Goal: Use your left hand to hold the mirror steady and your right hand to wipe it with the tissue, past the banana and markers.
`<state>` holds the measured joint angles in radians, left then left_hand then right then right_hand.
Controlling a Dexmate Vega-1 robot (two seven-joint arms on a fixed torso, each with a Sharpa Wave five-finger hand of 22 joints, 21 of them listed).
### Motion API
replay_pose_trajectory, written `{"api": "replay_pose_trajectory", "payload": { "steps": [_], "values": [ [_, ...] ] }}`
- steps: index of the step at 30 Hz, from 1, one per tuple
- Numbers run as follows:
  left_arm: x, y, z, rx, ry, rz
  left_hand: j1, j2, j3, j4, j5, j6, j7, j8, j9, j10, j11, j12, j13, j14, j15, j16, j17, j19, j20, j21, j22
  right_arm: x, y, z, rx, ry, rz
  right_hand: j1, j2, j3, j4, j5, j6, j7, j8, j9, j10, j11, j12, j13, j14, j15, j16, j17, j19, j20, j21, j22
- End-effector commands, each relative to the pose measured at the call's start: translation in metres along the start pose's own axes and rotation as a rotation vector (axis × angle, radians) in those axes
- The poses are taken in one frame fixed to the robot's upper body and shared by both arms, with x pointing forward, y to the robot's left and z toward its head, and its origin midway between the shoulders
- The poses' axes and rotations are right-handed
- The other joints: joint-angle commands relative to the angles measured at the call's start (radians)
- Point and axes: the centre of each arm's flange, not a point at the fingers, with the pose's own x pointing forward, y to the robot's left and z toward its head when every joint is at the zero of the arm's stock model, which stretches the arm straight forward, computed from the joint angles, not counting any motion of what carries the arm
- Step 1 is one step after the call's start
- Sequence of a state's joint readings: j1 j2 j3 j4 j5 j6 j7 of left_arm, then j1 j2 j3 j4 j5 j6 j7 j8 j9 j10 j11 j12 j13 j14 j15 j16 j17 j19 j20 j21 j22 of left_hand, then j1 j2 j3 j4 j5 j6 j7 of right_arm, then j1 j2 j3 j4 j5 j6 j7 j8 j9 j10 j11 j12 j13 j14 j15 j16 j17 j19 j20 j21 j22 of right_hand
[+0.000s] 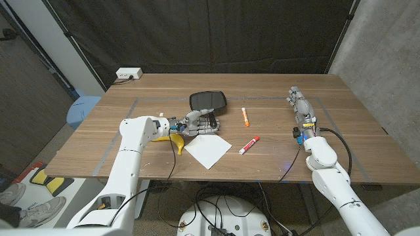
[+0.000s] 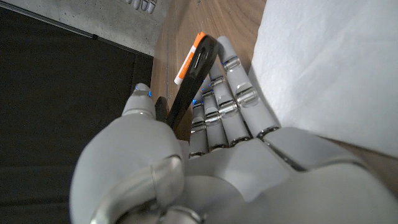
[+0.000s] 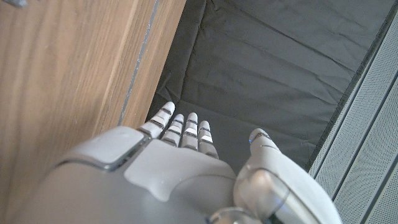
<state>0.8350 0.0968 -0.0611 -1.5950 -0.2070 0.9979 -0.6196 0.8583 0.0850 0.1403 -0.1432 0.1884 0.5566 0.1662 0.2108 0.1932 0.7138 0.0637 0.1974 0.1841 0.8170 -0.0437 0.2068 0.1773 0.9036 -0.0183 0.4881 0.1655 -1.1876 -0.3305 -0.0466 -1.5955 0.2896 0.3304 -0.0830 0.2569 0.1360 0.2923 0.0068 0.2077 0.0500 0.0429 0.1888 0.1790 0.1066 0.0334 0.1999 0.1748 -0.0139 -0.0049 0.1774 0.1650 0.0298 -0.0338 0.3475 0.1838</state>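
From the head view I find my left hand (image 1: pixel 197 122) at the handle end of the black-framed oval mirror (image 1: pixel 208 100), which lies near the middle of the wooden table (image 1: pixel 354 141). In the left wrist view the thumb sits on one side of the mirror's dark edge and the fingers (image 2: pixel 231 99) lie extended together on the other, so I judge the hand to be about to clamp the mirror to brace it for wiping.

The white square tissue (image 1: pixel 208 150) lies flat just in front of that hand, not yet picked up. The yellow banana (image 1: pixel 172 140) sits beside the left wrist. The orange marker (image 1: pixel 245 117) lies to the right of the mirror, and the red marker (image 1: pixel 249 145) is nearer the front edge, between the tissue and my right hand (image 1: pixel 300 106).

The right hand waits well apart at the right side, fingers straight and close together, holding nothing. I judge the next step is my left hand closing on the mirror's handle.
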Motion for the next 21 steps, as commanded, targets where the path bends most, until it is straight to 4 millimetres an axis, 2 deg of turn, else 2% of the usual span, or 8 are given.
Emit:
{"api": "replay_pose_trajectory", "payload": {
  "steps": [1,8,10,11,14,15,21],
  "values": [
    [0.015,-0.002,0.004,-0.017,-0.03,-0.019,0.016,0.033,0.022,0.009,0.0,-0.029,0.021,-0.01,0.007,-0.017,-0.015,-0.011,0.003,-0.028,-0.026,-0.009,0.006,-0.006,-0.013,-0.014,0.004,0.002,-0.001,-0.001,0.003,0.002,-0.005,0.01,0.002,0.001,-0.002,-0.001,0.008,0.002,0.003,0.001,0.006,0.003,0.004,0.002,0.007,-0.001,0.004,0.003,0.011,-0.02,-0.002,0.003],
    [0.015,-0.003,0.009,-0.001,-0.043,-0.008,0.05,0.097,0.066,0.019,0.008,-0.059,0.03,-0.018,0.011,-0.029,-0.014,-0.01,0.005,-0.042,-0.021,-0.01,0.011,-0.024,-0.007,-0.033,0.006,0.003,-0.001,-0.003,0.008,0.005,-0.007,0.009,0.002,-0.001,-0.002,-0.001,0.008,0.002,0.003,0.001,0.007,0.0,0.004,0.002,0.008,-0.002,0.003,0.003,0.011,-0.021,-0.004,0.003],
    [0.015,-0.003,0.01,0.006,-0.041,0.005,0.072,0.113,0.091,0.019,0.012,-0.057,0.03,-0.015,0.012,-0.024,-0.017,-0.007,0.006,-0.035,-0.024,-0.006,0.012,-0.024,-0.011,-0.036,0.007,0.003,-0.002,-0.004,0.011,0.006,-0.006,0.009,0.002,-0.001,-0.002,-0.001,0.008,0.002,0.003,0.001,0.008,0.001,0.004,0.002,0.008,-0.002,0.003,0.003,0.011,-0.021,-0.004,0.003],
    [0.014,-0.003,0.01,0.012,-0.042,0.018,0.095,0.116,0.118,0.019,0.015,-0.053,0.028,-0.012,0.014,-0.017,-0.024,-0.004,0.006,-0.02,-0.035,0.0,0.013,-0.015,-0.019,-0.036,0.008,0.004,-0.002,-0.004,0.01,0.007,-0.006,0.009,0.002,-0.002,-0.002,-0.001,0.008,0.002,0.002,0.001,0.008,0.002,0.003,0.002,0.008,-0.002,0.003,0.003,0.011,-0.02,-0.004,0.003],
    [0.013,-0.003,0.012,0.028,-0.048,0.049,0.123,0.112,0.152,0.02,0.015,-0.039,0.029,-0.007,0.016,0.004,-0.044,0.003,0.007,-0.002,-0.046,0.005,0.013,0.002,-0.029,-0.035,0.009,0.005,-0.001,-0.004,0.013,0.006,-0.004,0.009,0.003,-0.002,-0.002,-0.001,0.008,0.003,0.002,0.001,0.007,0.003,0.003,0.002,0.008,-0.001,0.003,0.003,0.011,-0.02,-0.005,0.003],
    [0.012,-0.003,0.012,0.037,-0.05,0.061,0.146,0.111,0.176,0.018,0.015,-0.029,0.029,-0.004,0.018,0.015,-0.051,0.005,0.007,0.014,-0.057,0.008,0.013,0.01,-0.034,-0.035,0.009,0.005,-0.001,-0.004,0.012,0.006,-0.002,0.009,0.003,-0.002,-0.002,-0.001,0.008,0.003,0.002,0.001,0.007,0.003,0.003,0.002,0.008,-0.001,0.002,0.003,0.012,-0.02,-0.005,0.003],
    [0.008,-0.004,0.015,0.068,-0.075,0.137,0.191,0.109,0.245,0.031,0.011,0.031,0.024,0.011,0.022,0.089,-0.083,0.019,0.007,0.093,-0.091,0.024,0.011,0.066,-0.053,-0.02,0.01,0.008,-0.001,-0.003,0.01,0.006,0.004,0.008,0.003,-0.003,-0.002,0.0,0.009,0.003,0.002,0.001,0.007,0.003,0.003,0.002,0.007,-0.002,0.002,0.003,0.011,-0.02,-0.007,0.003]
  ]
}}
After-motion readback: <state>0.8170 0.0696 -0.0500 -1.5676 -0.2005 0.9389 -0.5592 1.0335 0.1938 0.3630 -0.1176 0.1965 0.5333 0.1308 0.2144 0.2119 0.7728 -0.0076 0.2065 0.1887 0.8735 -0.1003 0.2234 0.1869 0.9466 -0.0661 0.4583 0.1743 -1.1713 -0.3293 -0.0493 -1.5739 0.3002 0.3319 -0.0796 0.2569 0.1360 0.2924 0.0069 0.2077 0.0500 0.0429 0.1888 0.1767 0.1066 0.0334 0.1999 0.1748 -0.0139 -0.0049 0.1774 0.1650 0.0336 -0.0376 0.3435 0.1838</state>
